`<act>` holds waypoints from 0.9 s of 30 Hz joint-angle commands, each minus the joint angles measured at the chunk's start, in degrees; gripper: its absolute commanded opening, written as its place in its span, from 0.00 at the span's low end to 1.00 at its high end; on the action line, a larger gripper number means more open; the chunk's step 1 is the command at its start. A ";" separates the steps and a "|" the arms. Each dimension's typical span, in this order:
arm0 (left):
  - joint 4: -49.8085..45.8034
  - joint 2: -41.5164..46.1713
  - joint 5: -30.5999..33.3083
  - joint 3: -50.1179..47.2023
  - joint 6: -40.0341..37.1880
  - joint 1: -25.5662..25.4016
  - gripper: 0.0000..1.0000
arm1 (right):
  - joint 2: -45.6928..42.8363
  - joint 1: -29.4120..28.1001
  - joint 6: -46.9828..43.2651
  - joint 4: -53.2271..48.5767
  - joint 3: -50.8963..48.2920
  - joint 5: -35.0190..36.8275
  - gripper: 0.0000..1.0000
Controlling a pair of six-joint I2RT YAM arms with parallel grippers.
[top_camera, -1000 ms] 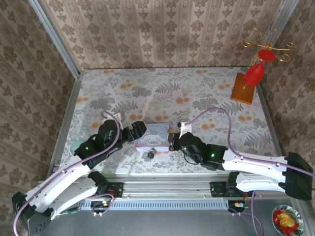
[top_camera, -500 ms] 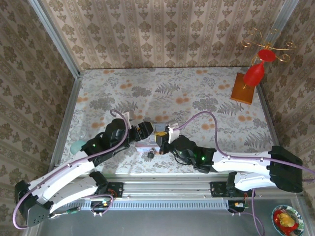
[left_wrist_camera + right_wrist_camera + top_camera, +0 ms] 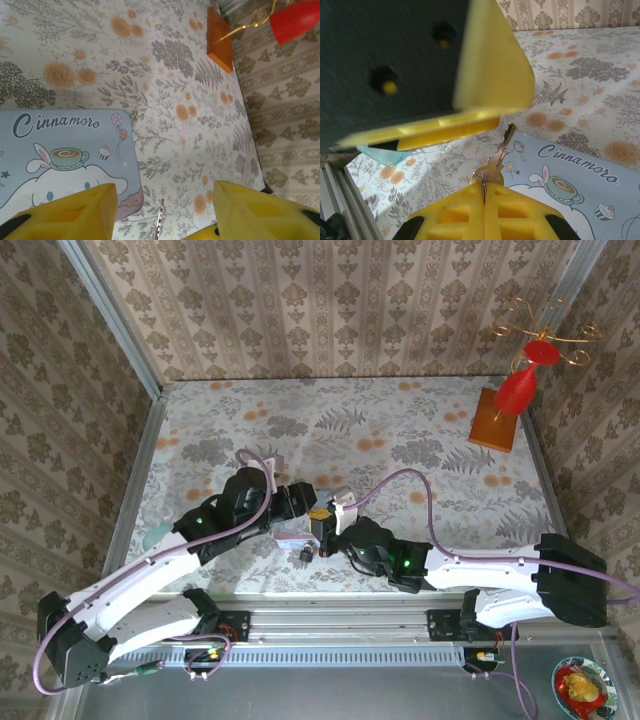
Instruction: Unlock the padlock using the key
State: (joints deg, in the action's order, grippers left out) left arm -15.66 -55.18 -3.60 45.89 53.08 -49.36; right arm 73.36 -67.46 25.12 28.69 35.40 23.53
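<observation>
Floral cloth covers the tabletop [image 3: 400,430], with patterned wallpaper closing it in on three sides, and both arms reach in to meet near the front edge. The right gripper [image 3: 484,187] has its yellow fingers pressed tight together, and there's the key [image 3: 499,157] pinched by its rounded head. It is slim and pale metal with a brassy glint, its narrow blade slanting up and away from the fingers. The blade tip sits just under the big yellow finger of the left gripper [image 3: 164,192], which looms close in the right wrist view. That left gripper is about half open and closing, with the key's blade tip showing between its fingers and patterned cloth below.

Down on the cloth in the top view sits the padlock [image 3: 306,554], a tiny dark speck. It lies just in front of the two grippers and near the front edge, with neither gripper on it. Its shackle is too small to make out from up there.

Beneath the grippers lies the pastel-blue cartoon tin [image 3: 65,150], flat on the tabletop, its lid showing a white bunny-eared figure and a cup. Far off in the right back corner stands a red ornament on an orange wooden base [image 3: 494,420].
</observation>
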 commanded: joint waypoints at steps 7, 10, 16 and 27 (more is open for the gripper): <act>-3.85 -1.61 -2.09 2.38 -2.14 1.54 0.40 | 0.92 -0.65 -2.17 1.17 2.64 -0.31 0.00; -3.18 -1.77 -2.80 2.23 -1.93 1.64 0.35 | 1.03 -0.65 -2.26 1.00 2.79 -0.16 0.00; -2.75 -1.75 -3.17 2.19 -1.75 1.83 0.25 | 1.69 -0.65 -2.45 0.15 3.58 0.35 0.00; -1.19 -0.66 -3.09 1.25 -1.16 3.02 0.09 | 1.93 -0.65 -2.34 -0.78 3.89 0.64 0.00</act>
State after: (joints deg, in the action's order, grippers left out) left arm -17.69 -56.93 -6.31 46.33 51.86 -47.07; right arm 74.76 -67.79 23.73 28.12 37.45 23.53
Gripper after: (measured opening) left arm 0.103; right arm 0.067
